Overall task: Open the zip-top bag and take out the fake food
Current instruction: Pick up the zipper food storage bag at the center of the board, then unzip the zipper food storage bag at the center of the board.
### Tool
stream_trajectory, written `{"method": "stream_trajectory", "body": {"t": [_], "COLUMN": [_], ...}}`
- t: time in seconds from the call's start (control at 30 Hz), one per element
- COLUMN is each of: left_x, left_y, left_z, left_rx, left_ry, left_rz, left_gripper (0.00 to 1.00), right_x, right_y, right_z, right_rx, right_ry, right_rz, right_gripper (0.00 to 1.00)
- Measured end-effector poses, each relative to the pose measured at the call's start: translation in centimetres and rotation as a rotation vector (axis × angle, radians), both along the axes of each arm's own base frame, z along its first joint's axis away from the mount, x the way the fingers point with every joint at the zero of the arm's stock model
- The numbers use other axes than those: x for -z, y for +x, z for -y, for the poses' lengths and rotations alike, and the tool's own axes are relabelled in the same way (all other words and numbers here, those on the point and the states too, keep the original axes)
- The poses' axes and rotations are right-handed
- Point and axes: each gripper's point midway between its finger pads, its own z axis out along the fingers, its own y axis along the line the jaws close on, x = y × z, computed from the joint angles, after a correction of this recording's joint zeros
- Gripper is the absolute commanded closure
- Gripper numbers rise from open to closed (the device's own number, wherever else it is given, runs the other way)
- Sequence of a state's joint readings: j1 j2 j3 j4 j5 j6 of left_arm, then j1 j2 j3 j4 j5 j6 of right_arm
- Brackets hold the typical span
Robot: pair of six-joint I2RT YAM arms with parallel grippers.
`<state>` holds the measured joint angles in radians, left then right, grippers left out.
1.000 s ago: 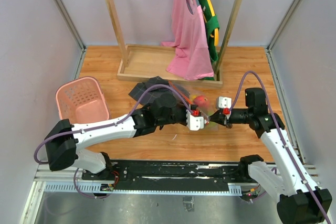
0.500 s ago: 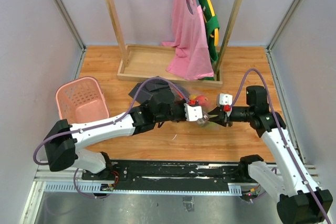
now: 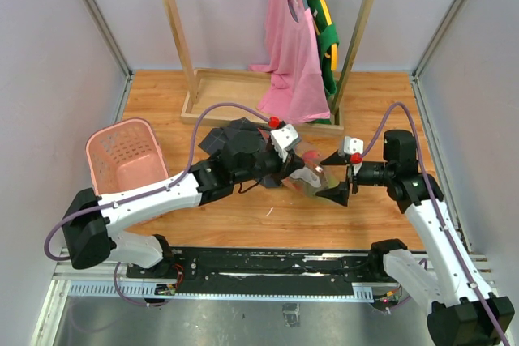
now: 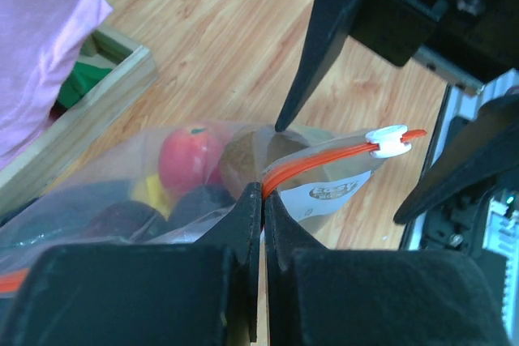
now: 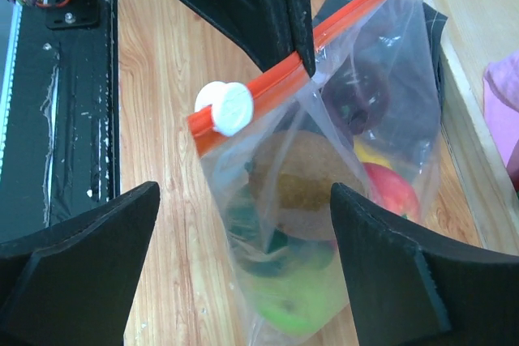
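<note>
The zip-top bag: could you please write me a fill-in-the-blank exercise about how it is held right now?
The left hand is ___ on the bag's zip strip. The right hand is ___, with the bag between its fingers. The strip's slider is coloured ___. The fruit lies ___ the bag.
Missing: shut; open; white; inside.

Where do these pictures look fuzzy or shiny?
Top external: even light, all sharp. Left wrist: the left hand up close is dark and soft, the zip-top bag crisp. Right wrist: pale sheen on the bag, the right hand a blurred black shape.
</note>
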<state>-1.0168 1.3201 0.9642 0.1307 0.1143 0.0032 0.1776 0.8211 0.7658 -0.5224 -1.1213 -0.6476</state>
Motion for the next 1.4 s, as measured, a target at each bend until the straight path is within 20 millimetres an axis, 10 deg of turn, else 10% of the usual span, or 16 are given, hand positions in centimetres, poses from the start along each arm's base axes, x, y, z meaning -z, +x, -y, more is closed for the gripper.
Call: {"method": "stream_trajectory", "body": {"t": [0.63,1.0,1.4], "left_x": [-6.4,-4.2,-5.3], "left_y": [-0.3,-1.1,-3.0], "left_z": [-0.5,-1.2,-2.5], "left_rx": [-0.095,-0.1,-0.019], "left_ry": [-0.216,-0.239,-0.292], "left_rz": [-0.172,-0.226,-0.153], "left_gripper": [1.0,0.99,0.33], "right_x": [-6.6,-5.3,-4.3], "right_y": [3.0,2.1,1.8], "right_z": [-1.7,-2.5,-2.5], "right_rx": [0.079,0.021,-0.002], "right_ry": [0.188,0.262,0.252], "right_rz": [-0.132,-0.216,-0.241], "right_gripper": [0.76,0.99,0.99]}}
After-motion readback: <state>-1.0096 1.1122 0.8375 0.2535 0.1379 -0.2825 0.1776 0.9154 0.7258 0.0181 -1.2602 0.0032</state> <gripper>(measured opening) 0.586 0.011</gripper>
